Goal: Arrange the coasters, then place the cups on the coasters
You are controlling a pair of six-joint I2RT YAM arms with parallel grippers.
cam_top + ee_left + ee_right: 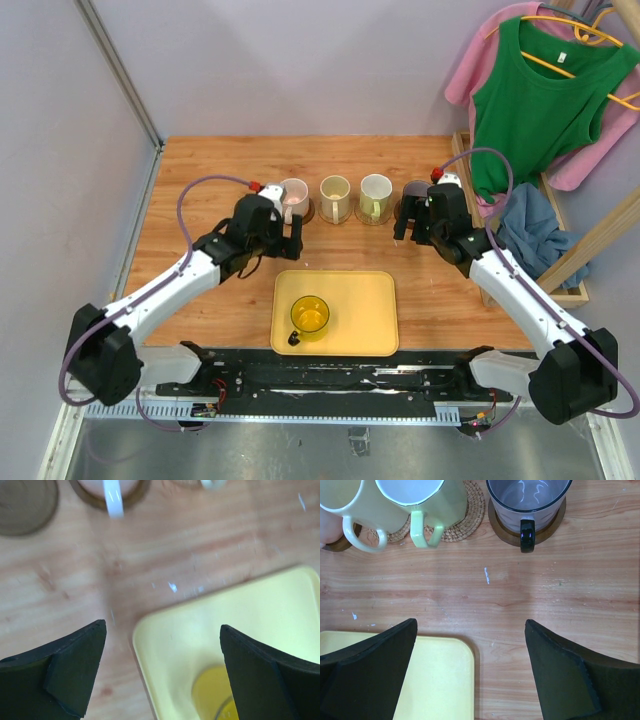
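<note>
Four cups stand in a row at the back: pink (293, 200), cream (335, 198), whitish-green (376, 197) and grey-purple (414, 192). The right wrist view shows the grey-purple cup (527, 497) on a dark coaster (547, 530) and the whitish-green cup (427, 500) on a woven tan coaster (472, 512). A yellow cup (310, 316) sits in the yellow tray (370, 320). My left gripper (290, 238) hangs open just in front of the pink cup (107, 486), over the tray's corner. An empty dark coaster (20, 505) lies left of it. My right gripper (408, 232) is open and empty.
Clothes on hangers (540, 90) and a blue cloth (525, 230) on a wooden rack stand off the table's right edge. A metal post (120, 70) runs along the left wall. The tray (432, 680) lies near the table's front edge, between the arms.
</note>
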